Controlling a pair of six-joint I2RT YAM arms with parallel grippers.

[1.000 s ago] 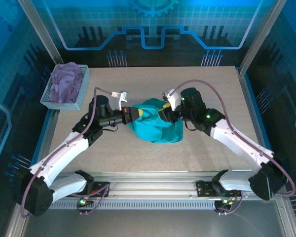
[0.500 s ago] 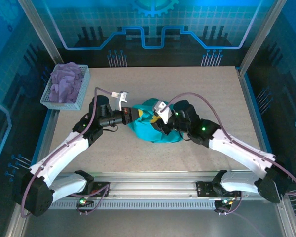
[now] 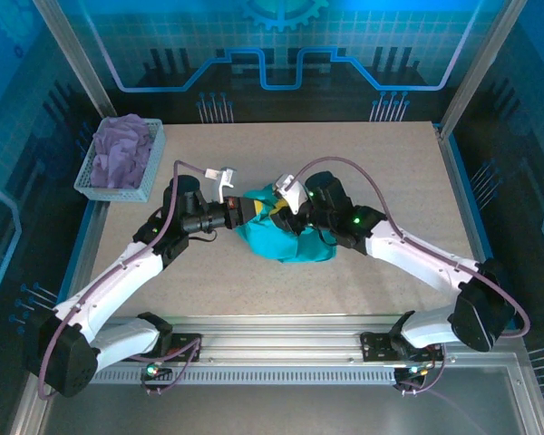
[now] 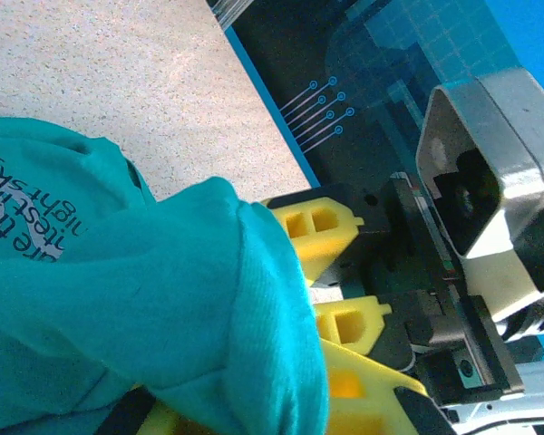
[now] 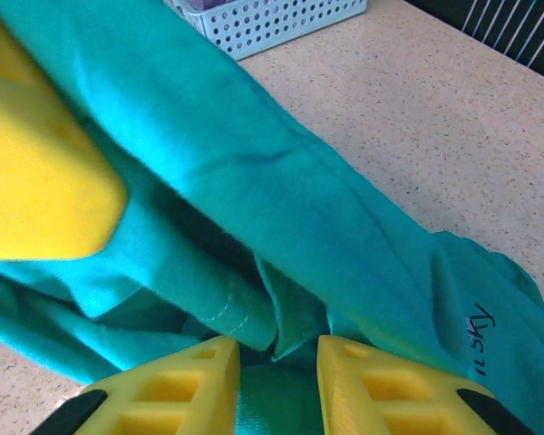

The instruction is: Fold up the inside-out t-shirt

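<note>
The t-shirt (image 3: 288, 241) lies bunched on the middle of the table (image 3: 372, 163), with the left gripper (image 3: 249, 209) clamped shut on its left edge and the right gripper (image 5: 278, 352) standing jaws slightly apart around a fold of it, though I cannot tell if they pinch.

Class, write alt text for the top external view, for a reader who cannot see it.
A crumpled teal t-shirt lies at the middle of the table, the left gripper shut on its left edge and the right gripper right next to the left one. A basket holding a lavender garment sits at the far left corner.
</note>
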